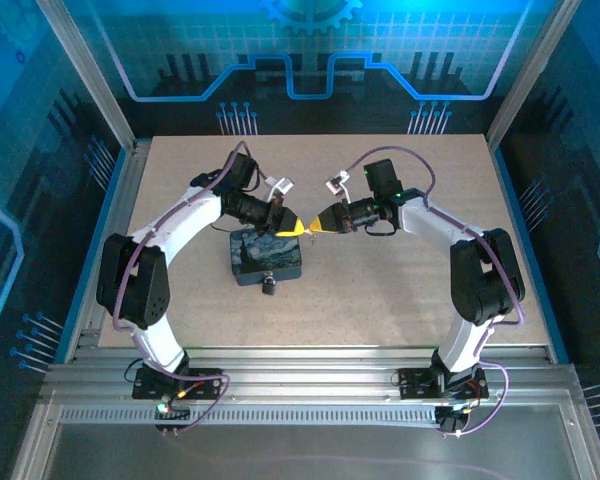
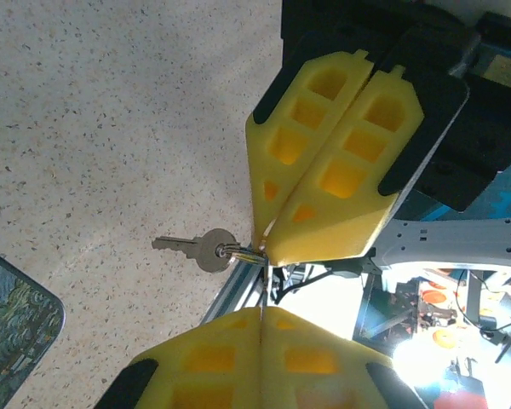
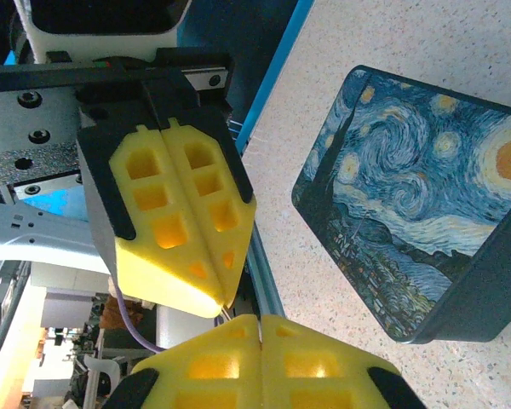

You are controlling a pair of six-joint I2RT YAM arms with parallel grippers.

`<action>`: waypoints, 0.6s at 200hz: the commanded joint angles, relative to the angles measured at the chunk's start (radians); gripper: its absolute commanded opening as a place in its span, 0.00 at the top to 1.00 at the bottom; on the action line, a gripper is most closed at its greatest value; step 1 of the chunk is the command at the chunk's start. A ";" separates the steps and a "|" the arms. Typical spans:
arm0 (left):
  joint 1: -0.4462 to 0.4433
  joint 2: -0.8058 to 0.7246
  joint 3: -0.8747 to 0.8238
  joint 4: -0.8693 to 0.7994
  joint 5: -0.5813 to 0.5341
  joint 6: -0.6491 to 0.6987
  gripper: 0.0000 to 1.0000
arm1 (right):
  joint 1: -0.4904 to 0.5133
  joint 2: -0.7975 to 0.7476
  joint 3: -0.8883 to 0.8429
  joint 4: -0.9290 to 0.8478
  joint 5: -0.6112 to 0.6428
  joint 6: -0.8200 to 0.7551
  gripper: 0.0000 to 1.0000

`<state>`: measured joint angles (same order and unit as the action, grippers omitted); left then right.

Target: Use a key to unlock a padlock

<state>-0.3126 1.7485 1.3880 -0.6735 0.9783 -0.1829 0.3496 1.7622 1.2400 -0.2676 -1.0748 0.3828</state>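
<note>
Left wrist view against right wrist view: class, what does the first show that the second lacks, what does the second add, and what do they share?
Left wrist view: the key, held by its ring at the shut tips of the right hand. Right wrist view: the painted lid of the blue swirl box nearly whole, and its dark side wall. Shared: the left hand and right hand meeting tip to tip, both shut, above the speckled table; the left wrist view catches a corner of the box.
</note>
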 commanded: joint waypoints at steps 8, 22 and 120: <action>0.013 -0.025 -0.016 0.053 0.064 -0.010 1.00 | -0.036 -0.021 -0.031 0.048 -0.018 0.040 0.80; 0.015 -0.023 -0.014 0.054 0.073 -0.012 1.00 | -0.047 -0.045 -0.056 0.082 -0.025 0.057 0.76; 0.017 -0.021 -0.020 0.078 0.087 -0.033 1.00 | -0.018 -0.072 -0.127 0.252 -0.063 0.165 0.70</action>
<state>-0.3027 1.7481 1.3846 -0.6037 1.0271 -0.2108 0.3202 1.7271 1.1332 -0.0898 -1.1053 0.5060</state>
